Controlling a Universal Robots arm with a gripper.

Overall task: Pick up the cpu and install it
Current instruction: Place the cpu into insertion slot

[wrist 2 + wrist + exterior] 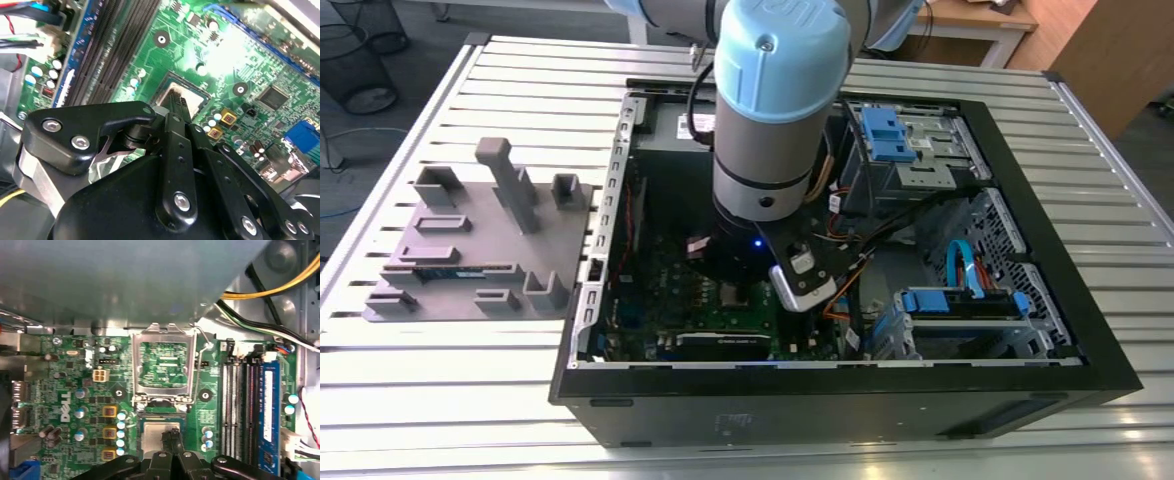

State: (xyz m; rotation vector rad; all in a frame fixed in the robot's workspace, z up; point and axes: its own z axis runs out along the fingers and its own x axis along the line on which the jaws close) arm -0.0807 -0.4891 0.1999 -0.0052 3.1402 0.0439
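Note:
The cpu [151,438], a small silver-grey square, lies flat in the motherboard socket [196,93]. My gripper [172,441] is directly over it, its two narrow dark fingers pressed together with their tips on or just above the chip's top. In the second wrist view the gripper [178,106] hangs over the same socket. The silver socket frame [162,365] stands swung open beside the socket, with its wire lever [204,342] raised. In the exterior view the arm's wrist [767,250] reaches down into the open computer case and hides the fingers.
Memory slots [239,405] and a blue memory stick [270,410] run beside the socket. Yellow and black cables [280,287] hang close by. Drive bays with blue clips [887,135] fill the case's right side. A grey parts fixture [474,245] sits left of the case.

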